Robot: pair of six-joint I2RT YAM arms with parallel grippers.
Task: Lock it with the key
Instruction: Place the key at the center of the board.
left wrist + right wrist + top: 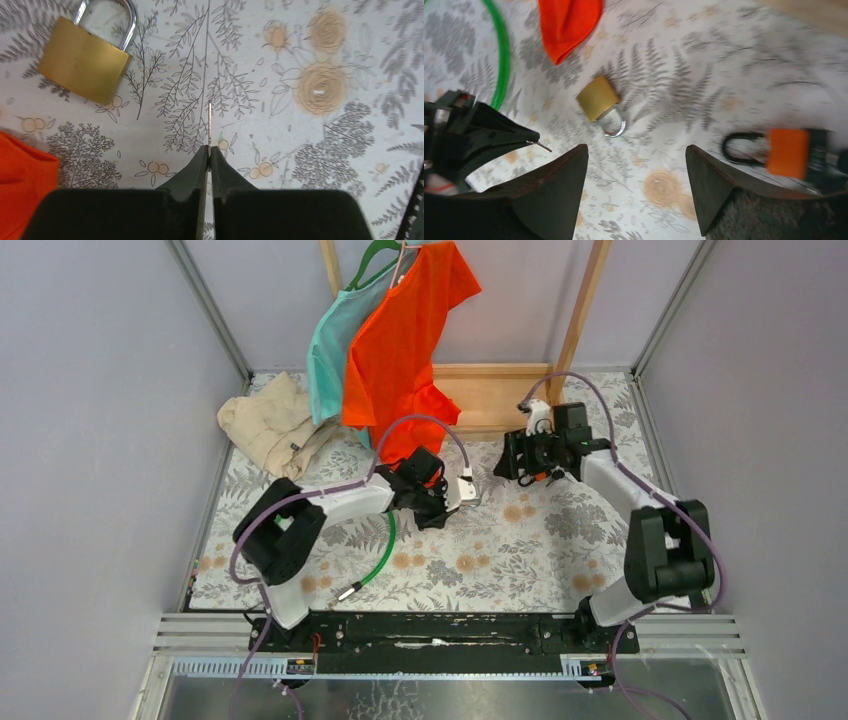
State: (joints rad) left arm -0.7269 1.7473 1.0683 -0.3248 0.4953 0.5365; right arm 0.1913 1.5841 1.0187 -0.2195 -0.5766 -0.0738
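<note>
**Ana:** Where is the second padlock?

**Ben:** The second padlock shows at the right edge of the right wrist view, blurred: an orange body with a black shackle [741, 148] on the side nearer the middle. It sits just outside the right gripper [636, 150], beyond its right finger, not between the jaws. I cannot tell whether it lies flat on the counter [520, 540].

**Ana:** And those jaws?

**Ben:** Released and spread wide, grasping nothing. Only the flowered counter shows between them.

**Ana:** The other padlock?

**Ben:** The brass padlock [599, 100] lies flat on the counter, well apart from the orange one, with its steel shackle [613, 122] turned toward the right gripper (in the left wrist view it sits tilted at the upper left). I cannot tell whether the shackle is snapped in.

**Ana:** What about the left arm?

**Ben:** The left gripper [209, 148] has its jaws clenched on a thin metal strip [210, 122]. The strip pokes straight out past the fingertips, near the padlock but apart from it. From the right wrist, that gripper shows at the left edge with the strip's tip aimed toward the padlock.

**Ana:** Anything else about?

**Ben:** An orange shirt [400, 350] and a teal shirt [330, 350] hang at the back by a wooden frame [490, 390]. The orange hem comes down near the padlock. A beige cloth [265, 425] is heaped at the back left, and a green cable [378, 558] curves across the counter beneath the left arm.
</note>
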